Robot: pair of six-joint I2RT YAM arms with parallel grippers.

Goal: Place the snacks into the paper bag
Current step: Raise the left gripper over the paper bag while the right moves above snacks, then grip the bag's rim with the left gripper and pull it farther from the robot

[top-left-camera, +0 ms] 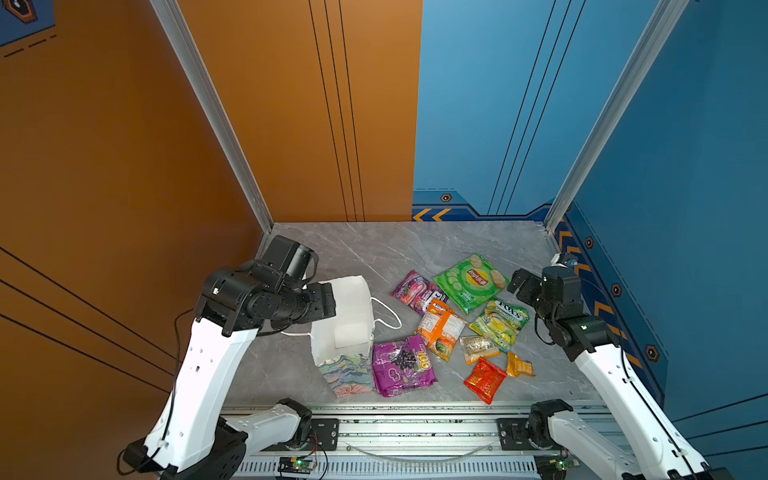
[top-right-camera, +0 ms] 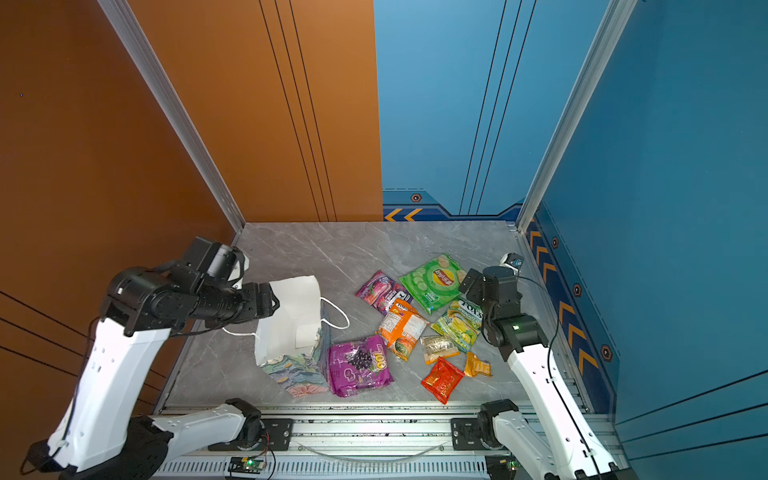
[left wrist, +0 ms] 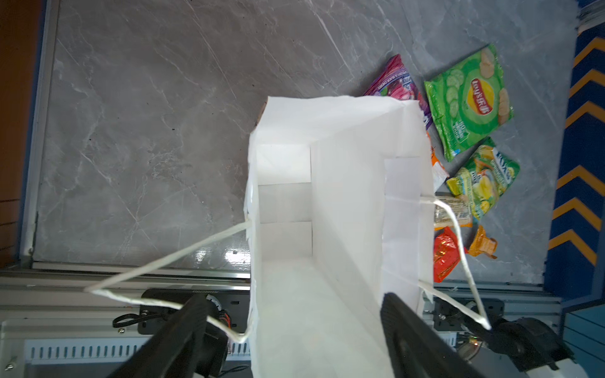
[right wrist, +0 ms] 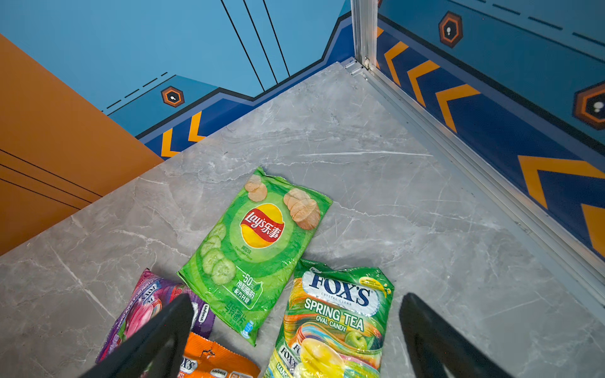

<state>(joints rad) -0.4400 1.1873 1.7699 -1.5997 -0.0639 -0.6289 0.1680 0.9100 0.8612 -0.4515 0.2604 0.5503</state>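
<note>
The left gripper (left wrist: 294, 299), jaws apart, sits at the rim of the tall paper bag (top-left-camera: 345, 370) (white inside, floral print outside), which stands open left of centre on the grey marbled tabletop (top-left-camera: 353, 249). The right gripper (right wrist: 296, 299), jaws also apart, hangs over a yellow-green Fox's candy packet (right wrist: 334, 327) and a green Lay's crisp packet (right wrist: 258, 242). A purple grape packet (top-left-camera: 403, 365) touches the bag.
</note>
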